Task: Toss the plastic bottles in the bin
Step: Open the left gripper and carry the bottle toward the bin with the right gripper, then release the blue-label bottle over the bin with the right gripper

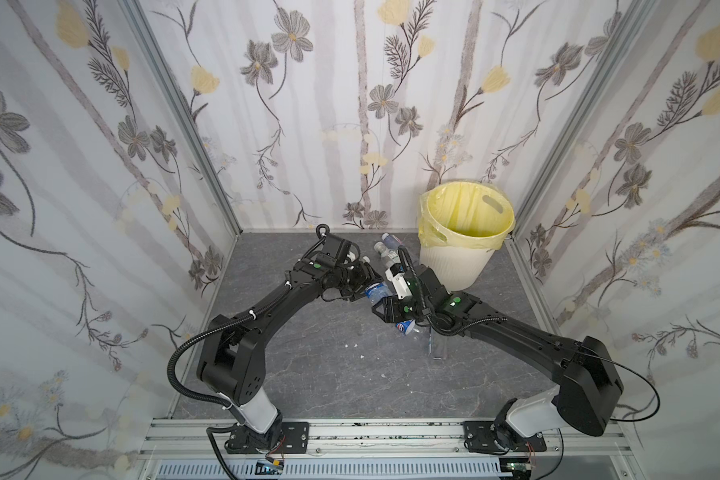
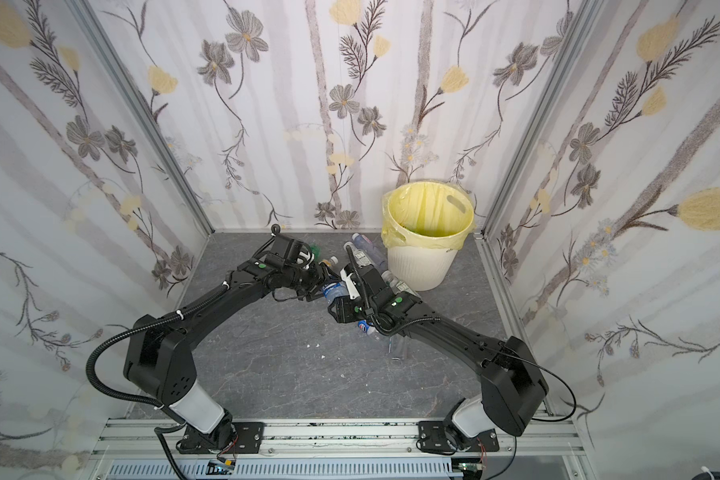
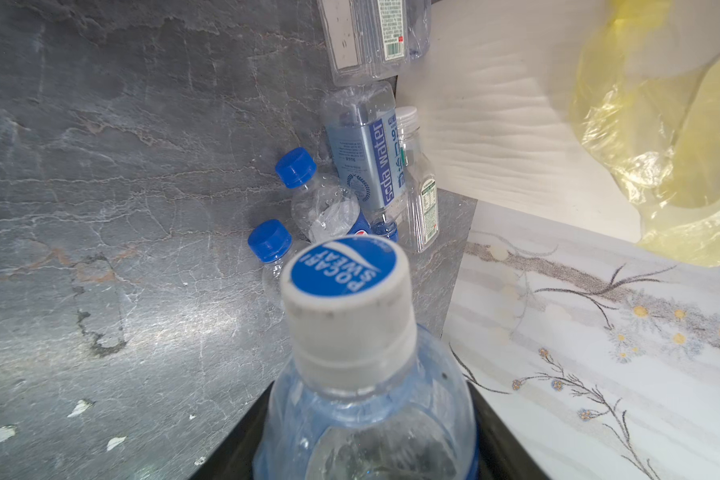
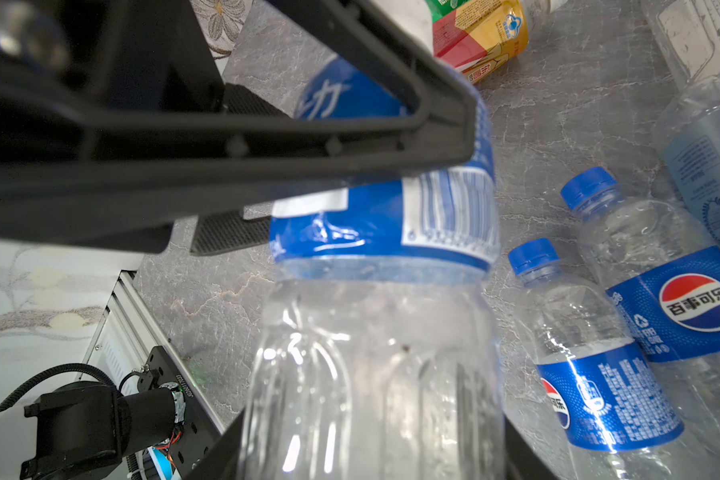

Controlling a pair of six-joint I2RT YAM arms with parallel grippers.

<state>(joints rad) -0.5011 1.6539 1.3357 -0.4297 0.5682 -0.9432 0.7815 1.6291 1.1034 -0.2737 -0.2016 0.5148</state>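
**Sharing one bottle between two grippers**

Surface: grey marbled tabletop [image 1: 308,374] with a few white flecks, boxed on three sides by floral walls [image 1: 350,124]. Bin [image 1: 458,266], with yellow liner [image 1: 441,216], stands upright in the far right corner. Loose bottles [image 1: 385,249] lie by the far edge, just left of the bin, the nearest close against its wall.

Mid-table, the left gripper [image 1: 360,291] has its jaws pinched on the labelled body of a Pocari Sweat bottle [image 3: 362,395], white cap pointing outward. The right gripper [image 1: 381,307] has its jaws pressed against both sides of the same bottle's clear base.
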